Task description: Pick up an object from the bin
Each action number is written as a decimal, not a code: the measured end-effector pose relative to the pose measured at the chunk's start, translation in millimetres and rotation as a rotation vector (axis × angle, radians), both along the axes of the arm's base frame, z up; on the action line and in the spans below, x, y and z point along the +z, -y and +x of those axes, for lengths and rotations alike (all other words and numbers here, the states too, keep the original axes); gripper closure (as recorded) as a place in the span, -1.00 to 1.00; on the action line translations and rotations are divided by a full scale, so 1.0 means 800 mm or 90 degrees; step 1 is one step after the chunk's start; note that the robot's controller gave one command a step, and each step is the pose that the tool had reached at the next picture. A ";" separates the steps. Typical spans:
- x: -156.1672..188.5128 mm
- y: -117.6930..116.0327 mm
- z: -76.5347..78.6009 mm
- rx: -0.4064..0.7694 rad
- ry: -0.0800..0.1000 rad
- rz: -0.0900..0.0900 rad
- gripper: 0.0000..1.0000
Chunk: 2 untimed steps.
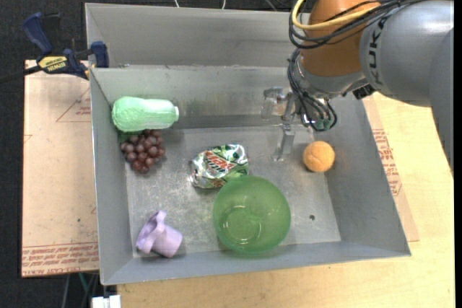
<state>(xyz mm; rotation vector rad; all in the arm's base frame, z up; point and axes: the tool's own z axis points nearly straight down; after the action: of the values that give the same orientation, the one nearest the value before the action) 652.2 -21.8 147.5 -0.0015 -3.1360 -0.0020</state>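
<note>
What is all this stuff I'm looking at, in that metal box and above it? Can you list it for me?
bin: one, grey metal, middle of the view
bottle-shaped thing: one, pale green, on its side in the far left corner
grapes: one bunch, dark purple, right in front of the bottle-shaped thing
crushed can: one, green, white and silver, mid-floor
bowl: one, clear green, upright, by the front wall, just in front of the can
soft-looking lump: one, lilac, front left corner
ball: one, orange, right side of the floor
gripper: one, grey metal, down in the bin between can and ball
arm: one, grey with an orange cover, coming from the right
</note>
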 end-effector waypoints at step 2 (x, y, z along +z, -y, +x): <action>-0.098 -0.105 -0.050 0.110 0.002 0.002 -1.00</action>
<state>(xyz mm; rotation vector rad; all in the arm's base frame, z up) 612.2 62.1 68.8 0.2693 -3.1282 -0.0064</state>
